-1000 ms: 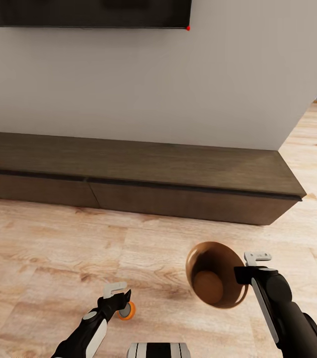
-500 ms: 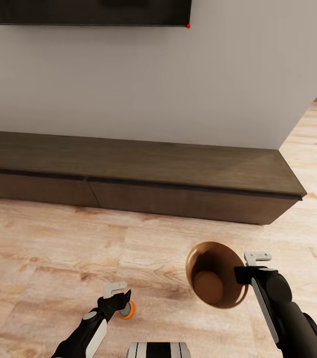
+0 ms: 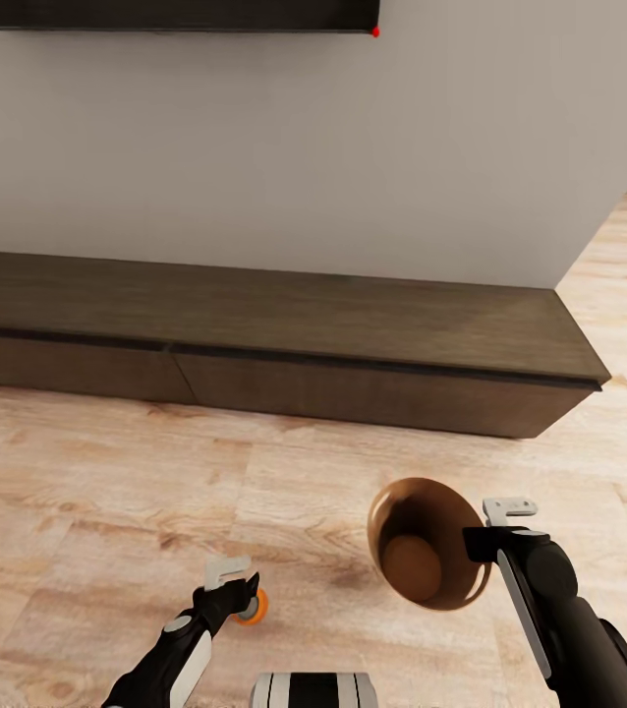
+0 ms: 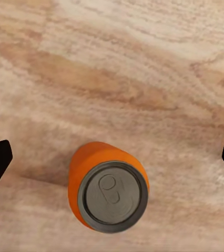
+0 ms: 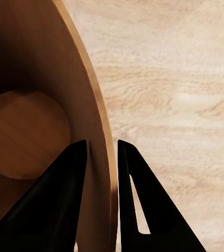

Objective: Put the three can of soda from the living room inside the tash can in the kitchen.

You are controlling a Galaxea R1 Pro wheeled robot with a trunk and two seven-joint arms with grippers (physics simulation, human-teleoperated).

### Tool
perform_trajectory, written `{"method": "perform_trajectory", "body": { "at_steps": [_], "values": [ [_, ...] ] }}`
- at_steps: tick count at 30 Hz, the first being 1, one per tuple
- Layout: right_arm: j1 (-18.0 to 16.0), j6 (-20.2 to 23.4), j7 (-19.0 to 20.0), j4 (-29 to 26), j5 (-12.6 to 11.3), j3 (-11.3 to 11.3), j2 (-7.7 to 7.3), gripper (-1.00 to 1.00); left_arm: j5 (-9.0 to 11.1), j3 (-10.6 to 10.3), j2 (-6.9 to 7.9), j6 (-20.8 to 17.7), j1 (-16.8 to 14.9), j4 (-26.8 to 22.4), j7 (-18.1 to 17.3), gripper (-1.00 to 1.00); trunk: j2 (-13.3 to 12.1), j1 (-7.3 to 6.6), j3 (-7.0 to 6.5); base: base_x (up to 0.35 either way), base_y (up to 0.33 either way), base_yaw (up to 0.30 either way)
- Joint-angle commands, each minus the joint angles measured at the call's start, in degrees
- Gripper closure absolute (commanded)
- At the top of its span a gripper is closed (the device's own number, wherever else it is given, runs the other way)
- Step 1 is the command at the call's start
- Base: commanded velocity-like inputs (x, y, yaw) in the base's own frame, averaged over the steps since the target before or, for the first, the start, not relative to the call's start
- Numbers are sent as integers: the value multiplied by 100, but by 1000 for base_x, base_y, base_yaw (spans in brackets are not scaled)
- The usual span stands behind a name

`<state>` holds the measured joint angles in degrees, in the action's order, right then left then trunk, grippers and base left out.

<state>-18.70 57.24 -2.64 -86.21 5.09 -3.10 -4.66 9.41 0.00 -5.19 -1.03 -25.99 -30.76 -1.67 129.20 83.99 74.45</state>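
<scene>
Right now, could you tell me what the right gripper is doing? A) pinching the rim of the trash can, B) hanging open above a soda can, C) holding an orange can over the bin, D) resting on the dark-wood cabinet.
A: in the right wrist view the right gripper has its two fingers on either side of the wall of the tash can, one inside and one outside, and the head view shows the bin held at its rim.

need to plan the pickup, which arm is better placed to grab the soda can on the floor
Left. The left gripper hangs open right over the upright soda can, while the right gripper is shut on the trash can rim.
</scene>
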Motion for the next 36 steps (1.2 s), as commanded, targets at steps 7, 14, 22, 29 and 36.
{"method": "perform_trajectory", "body": {
  "at_steps": [7, 14, 22, 29, 36],
  "values": [
    [-4, -2, 0, -7, -43, 2, 0, 100, 0, 0, 0, -2, 5, 0, 0, -100, 0, -1, 65, 0, 0, 0],
    [-90, -2, 0, -15, -43, 2, -4, 100, 0, 0, 0, 0, 2, 0, 0, -100, 0, -1, 129, 0, 0, 0],
    [-106, -2, -1, -18, -43, 2, -9, 100, 1, 0, 0, 4, 4, 0, 0, -100, 0, -1, 203, 0, 0, 0],
    [-107, -2, -2, -19, -43, 2, -8, 100, 1, 0, 0, 6, 5, 0, 0, -100, 0, -1, 267, 0, 0, 0],
    [-107, -2, -2, -19, -43, 2, -4, 100, 2, 0, 0, 5, 3, 0, 0, -100, 0, -1, 331, 0, 0, 0]
  ]
}}
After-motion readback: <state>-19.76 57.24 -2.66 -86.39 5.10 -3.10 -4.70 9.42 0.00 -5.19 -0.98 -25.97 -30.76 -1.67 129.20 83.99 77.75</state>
